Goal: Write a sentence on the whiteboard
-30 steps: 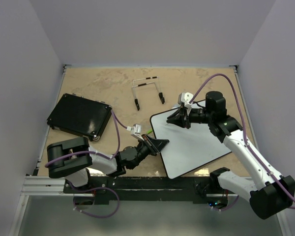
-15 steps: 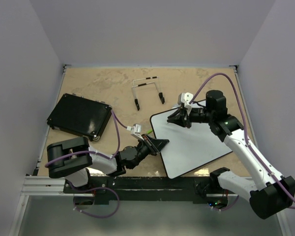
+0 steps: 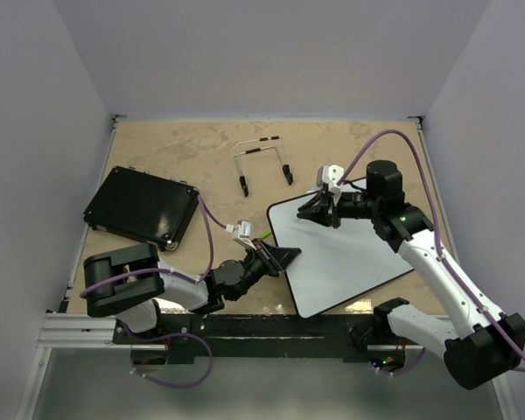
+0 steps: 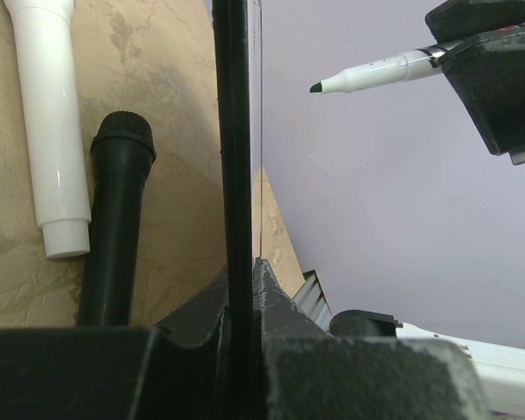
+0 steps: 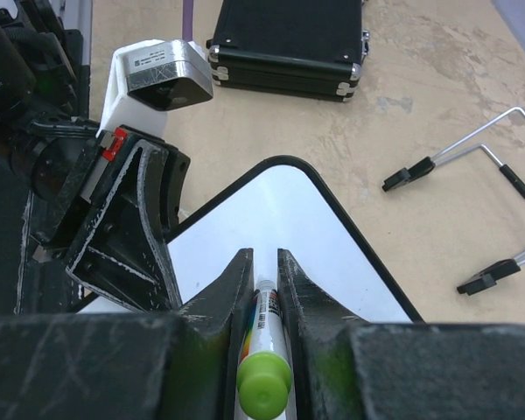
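Two hands, both clenched: left hand (image 3: 286,255) pinches the left edge of the whiteboard (image 3: 350,262), which is held up off the bench (image 3: 184,157) right of centre; right hand (image 3: 319,212) grips a marker (image 5: 265,337) over the board's far corner. From above, that hand hides the marker; tip contact with the board unclear.

The left end effector (image 3: 284,256) grips the near-left edge of the whiteboard (image 3: 350,258); the right end effector (image 3: 318,213) is over its far corner.

White microphone (image 4: 48,131) top off-frame; black microphone (image 4: 114,227) base behind left tool (image 4: 242,282).
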`<state>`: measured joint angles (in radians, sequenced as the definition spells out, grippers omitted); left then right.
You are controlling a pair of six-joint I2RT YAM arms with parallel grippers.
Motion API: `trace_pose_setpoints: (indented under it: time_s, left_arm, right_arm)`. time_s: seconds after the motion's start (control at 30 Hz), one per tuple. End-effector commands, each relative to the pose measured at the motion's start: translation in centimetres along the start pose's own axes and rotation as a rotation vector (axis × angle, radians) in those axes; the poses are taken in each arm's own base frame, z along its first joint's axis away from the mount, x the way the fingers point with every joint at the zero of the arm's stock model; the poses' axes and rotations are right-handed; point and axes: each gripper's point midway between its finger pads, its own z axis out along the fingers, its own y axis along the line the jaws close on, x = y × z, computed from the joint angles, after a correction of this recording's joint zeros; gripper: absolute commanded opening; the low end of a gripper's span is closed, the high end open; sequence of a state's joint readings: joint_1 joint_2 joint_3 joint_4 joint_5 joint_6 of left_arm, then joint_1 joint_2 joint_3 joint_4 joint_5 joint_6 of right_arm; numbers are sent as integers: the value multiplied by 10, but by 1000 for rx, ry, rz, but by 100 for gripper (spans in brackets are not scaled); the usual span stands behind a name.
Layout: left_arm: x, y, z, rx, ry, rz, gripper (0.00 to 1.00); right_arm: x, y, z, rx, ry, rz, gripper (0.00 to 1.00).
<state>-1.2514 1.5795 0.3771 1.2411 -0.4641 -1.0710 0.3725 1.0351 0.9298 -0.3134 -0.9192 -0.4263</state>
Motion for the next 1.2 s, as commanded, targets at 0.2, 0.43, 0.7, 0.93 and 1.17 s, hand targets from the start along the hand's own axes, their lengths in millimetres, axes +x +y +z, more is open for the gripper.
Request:
trace_pose_setpoints:
  time_s: [0.2, 0.43, 0.7, 0.93, 1.17]
  left_arm:
    - [-15, -34, 3, 124, -54, -16, 0]
    - [-16, -36, 2, 134, -56, -19, 0]
    - [-16, -36, 2, 140, -55, -15, 0]
    - [-18, -37, 1, 149, -57, -18, 0]
    - [-17, -36, 1, 152, -53, -17, 0]
  right_arm:
    - [-9, -3, 2, 4, -46, -2, 0]
    - [-6, -9, 6, 30, -52, 26, 0]
    - [-6, -3, 8, -3, -67, 64, 0]
    - [-8, -4, 9, -10, -75, 92, 0]
    - [-7, -12, 8, 15, -74, 108, 0]
